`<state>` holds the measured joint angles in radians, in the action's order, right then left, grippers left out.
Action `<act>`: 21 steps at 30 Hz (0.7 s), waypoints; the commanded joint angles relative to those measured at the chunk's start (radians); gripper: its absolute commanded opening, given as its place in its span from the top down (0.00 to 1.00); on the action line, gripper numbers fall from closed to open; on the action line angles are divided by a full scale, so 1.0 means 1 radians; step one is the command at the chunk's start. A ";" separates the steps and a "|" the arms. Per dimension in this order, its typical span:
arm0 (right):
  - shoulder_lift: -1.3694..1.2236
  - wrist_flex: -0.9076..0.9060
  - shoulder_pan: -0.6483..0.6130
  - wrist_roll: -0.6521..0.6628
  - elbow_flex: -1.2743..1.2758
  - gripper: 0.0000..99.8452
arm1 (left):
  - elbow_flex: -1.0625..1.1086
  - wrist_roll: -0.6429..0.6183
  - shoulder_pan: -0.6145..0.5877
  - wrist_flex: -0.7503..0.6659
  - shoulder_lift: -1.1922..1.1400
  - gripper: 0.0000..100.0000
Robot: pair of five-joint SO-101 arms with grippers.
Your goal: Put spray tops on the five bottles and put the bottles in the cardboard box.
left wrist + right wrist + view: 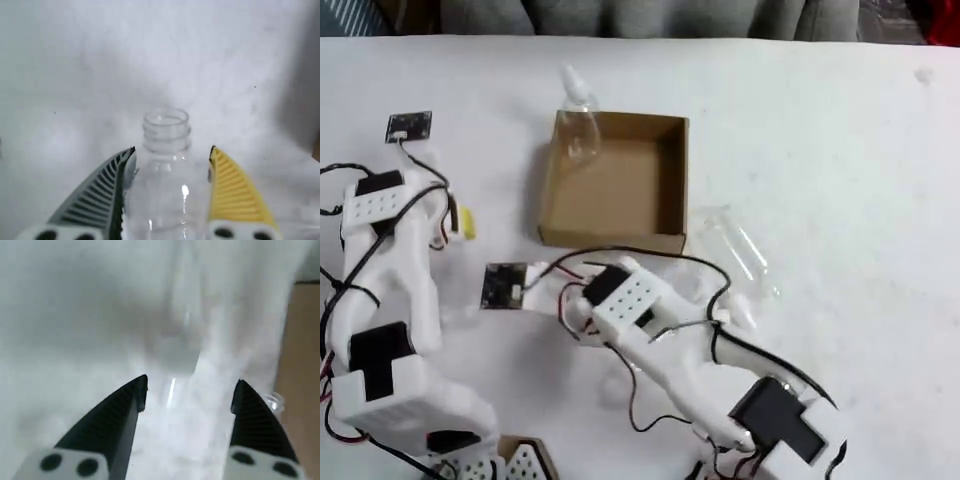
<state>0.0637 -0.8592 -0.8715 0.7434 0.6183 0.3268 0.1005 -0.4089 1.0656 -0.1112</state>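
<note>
A bare-necked bottle (165,175), no spray top on it, sits clamped in the left tool (171,150). One bottle that seems topped (578,105) leans in the cardboard box (610,238). Another bottle (740,250) lies on the counter (840,150) beside the box. The right tool (190,382) is spread apart. Most of the task looks undone.
</note>
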 commanded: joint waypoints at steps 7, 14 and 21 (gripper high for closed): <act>-0.128 0.050 -0.001 0.015 -0.101 0.92 | -0.011 -0.005 -0.010 -0.025 0.070 0.98; -0.125 -0.025 0.044 0.012 -0.149 0.99 | -0.011 -0.005 -0.010 -0.025 0.070 0.98; -0.127 -0.389 0.102 0.021 -0.345 0.98 | -0.011 -0.005 -0.031 -0.025 0.068 0.98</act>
<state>-0.0744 -1.0510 -0.8117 0.7511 0.4097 0.3268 0.1005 -0.4212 1.0656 -0.1112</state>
